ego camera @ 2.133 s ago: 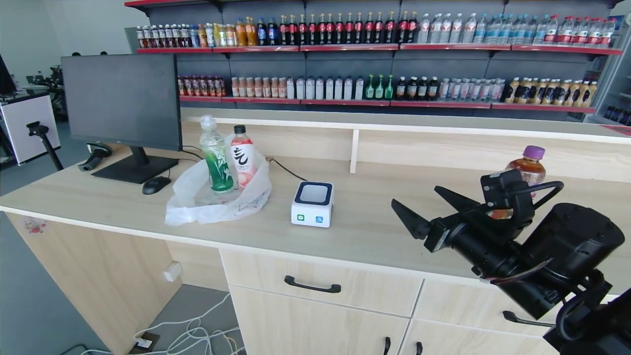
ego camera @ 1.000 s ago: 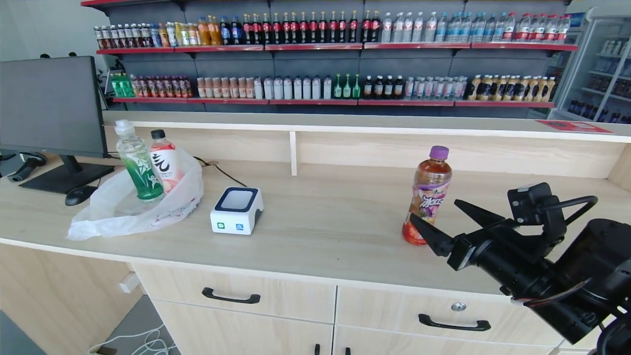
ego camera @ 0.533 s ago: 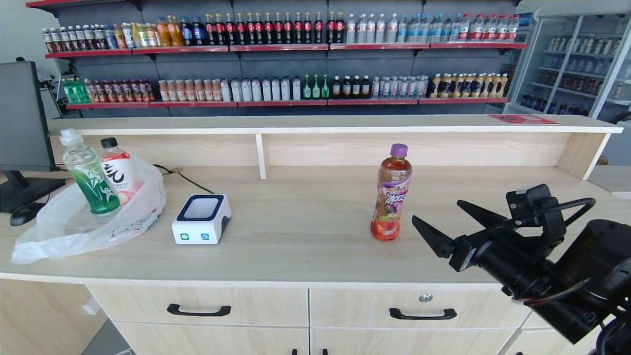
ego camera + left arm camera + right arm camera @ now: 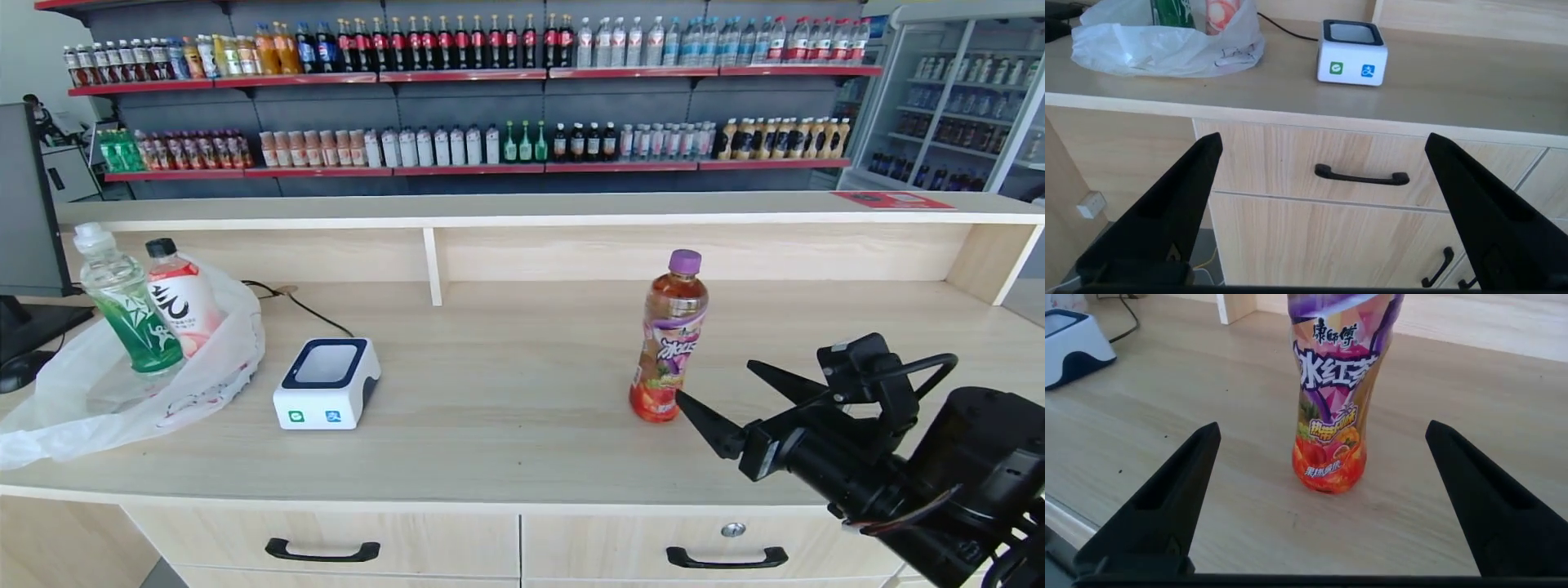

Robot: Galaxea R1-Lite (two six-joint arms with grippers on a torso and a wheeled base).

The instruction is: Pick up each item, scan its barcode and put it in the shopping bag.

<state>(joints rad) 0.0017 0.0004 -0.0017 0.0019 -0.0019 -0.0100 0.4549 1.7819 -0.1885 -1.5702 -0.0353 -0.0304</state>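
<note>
The right gripper (image 4: 713, 379) is finished in matt black. Just ahead of it, the tea bottle (image 4: 668, 343) is topped with a purple cap. Amber drink is seen above a purple and pink label printed with white characters and fruit, reddening toward the base. Well off to the gripper's left, the scanner (image 4: 326, 384) is cased in white, its grey window framed in dark navy, with one green and one blue square on the front. Farther that way, the bag (image 4: 98, 400) is milky white with red print. The counter (image 4: 506, 408) is grained in pale wood.
</note>
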